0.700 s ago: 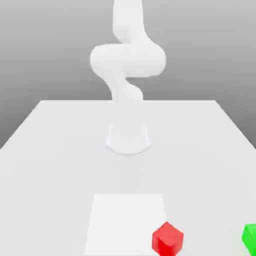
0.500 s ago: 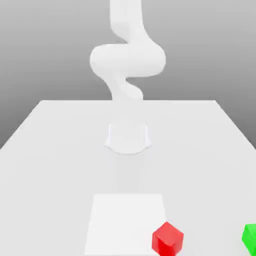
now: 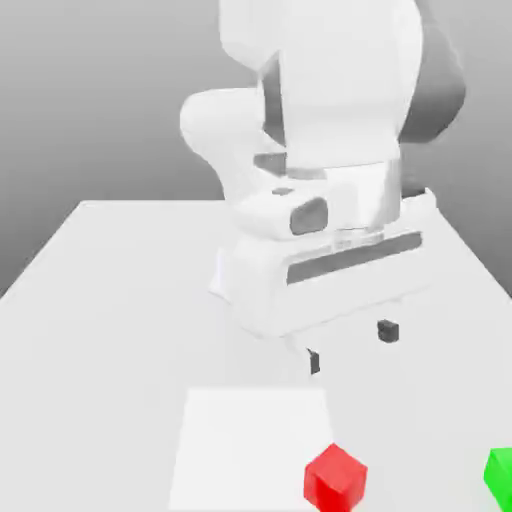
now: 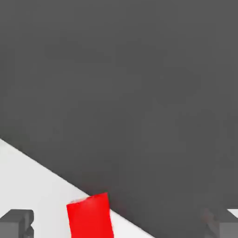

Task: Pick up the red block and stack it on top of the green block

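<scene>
The red block (image 3: pixel 335 478) sits on the white table near the front edge, right of centre in the exterior view. At the exterior view's right edge lies the green block (image 3: pixel 500 470), partly cut off. My gripper (image 3: pixel 350 345) hangs above the table behind the red block, open, with nothing between its two dark fingertips (image 3: pixel 388 330). In the hand view the red block (image 4: pixel 89 216) lies between the spread fingers (image 4: pixel 16 223), nearer one of them, and the gripper (image 4: pixel 120 227) is well above it.
A slightly brighter square patch (image 3: pixel 250 440) marks the table (image 3: pixel 100 330) just left of the red block in the exterior view. The arm's base (image 3: pixel 240 275) stands mid-table behind the hand. The table's edge (image 4: pixel 42 172) borders dark floor (image 4: pixel 139 93).
The hand has swung down into the exterior view, above the table's front half. Neither block has moved.
</scene>
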Controlling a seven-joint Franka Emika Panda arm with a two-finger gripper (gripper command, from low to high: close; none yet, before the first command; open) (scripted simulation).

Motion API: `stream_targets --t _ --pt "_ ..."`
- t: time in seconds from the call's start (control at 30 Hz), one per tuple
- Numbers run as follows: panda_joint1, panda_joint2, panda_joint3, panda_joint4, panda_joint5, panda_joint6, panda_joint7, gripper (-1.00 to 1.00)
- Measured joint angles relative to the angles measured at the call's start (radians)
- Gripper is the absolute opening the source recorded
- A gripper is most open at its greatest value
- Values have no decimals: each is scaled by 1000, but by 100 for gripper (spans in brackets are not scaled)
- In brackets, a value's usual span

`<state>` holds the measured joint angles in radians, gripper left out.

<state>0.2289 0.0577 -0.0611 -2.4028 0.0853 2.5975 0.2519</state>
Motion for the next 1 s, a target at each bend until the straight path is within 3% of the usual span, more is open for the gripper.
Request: stream_targets --t 0.3,0.33,0.57,0.73,1.0 --pt "7 320 15 -1 -38 185 -79 0" --pt "4 346 18 3 -35 206 -82 -100" --pt "4 346 19 3 -36 205 -81 -100" --pt "17 201 19 -11 -60 74 -76 -100" --pt "187 294 196 197 -167 -46 -251 -100"
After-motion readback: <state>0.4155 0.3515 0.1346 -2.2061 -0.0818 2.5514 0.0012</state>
